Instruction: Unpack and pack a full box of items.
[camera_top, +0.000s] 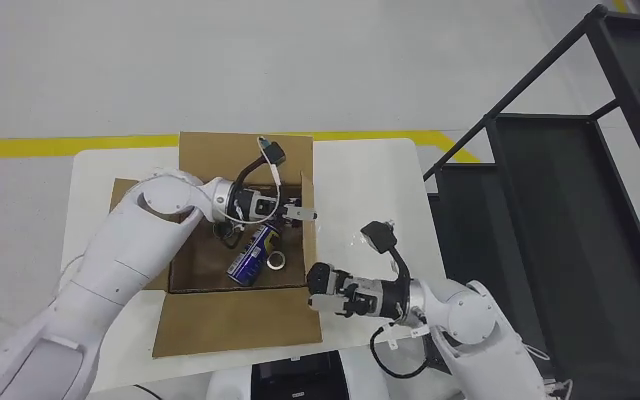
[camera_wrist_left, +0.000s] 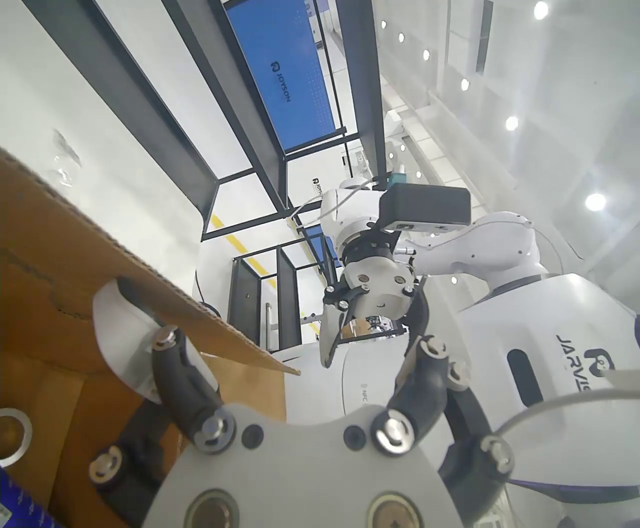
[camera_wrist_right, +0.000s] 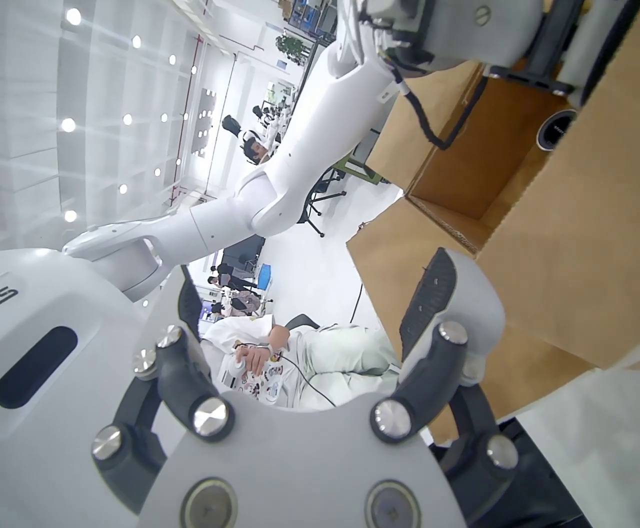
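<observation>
On the white table (camera_top: 380, 180), towards its left side and reaching back to the far edge, stands a large brown cardboard box (camera_top: 230, 325) with three top flaps folded outward and the right one standing up. The left gripper (camera_top: 298, 210) points sideways over the box's opening at its upright right flap, claw spread, with the flap's upper edge running between the two fingers; I cannot tell if either finger touches the cardboard. The right gripper (camera_top: 312, 287) is above the near end of the box's right wall, its claw also spread and holding nothing. A blue cylindrical can (camera_top: 248, 258) lies on the box floor, with a small silver ring (camera_top: 277, 262) just beside it.
</observation>
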